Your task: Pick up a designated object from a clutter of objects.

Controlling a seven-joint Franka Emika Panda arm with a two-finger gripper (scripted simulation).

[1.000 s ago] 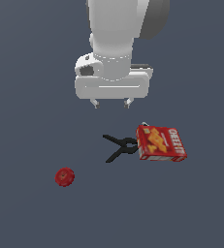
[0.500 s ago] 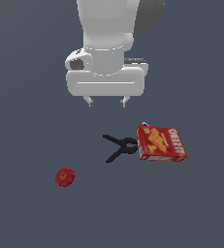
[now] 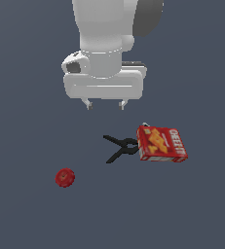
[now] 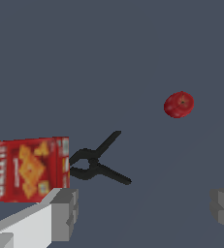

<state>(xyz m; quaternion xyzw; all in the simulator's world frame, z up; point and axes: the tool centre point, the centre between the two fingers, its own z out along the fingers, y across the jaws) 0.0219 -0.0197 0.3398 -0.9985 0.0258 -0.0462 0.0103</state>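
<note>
Above the surface (image 3: 21, 219), we are holding our pincer (image 3: 105, 104) wide apart and empty, hanging over the clamp (image 3: 120, 147) and the cracker box (image 3: 161, 143), which are touching. The red apple (image 3: 65, 177) is sitting alone, well apart toward the exterior view's left. We are judging the main risk to be descending here and catching the clamp or box instead. Being round and glossy, the apple may also be rolling away if one finger (image 4: 62, 213) is touching it first.
</note>
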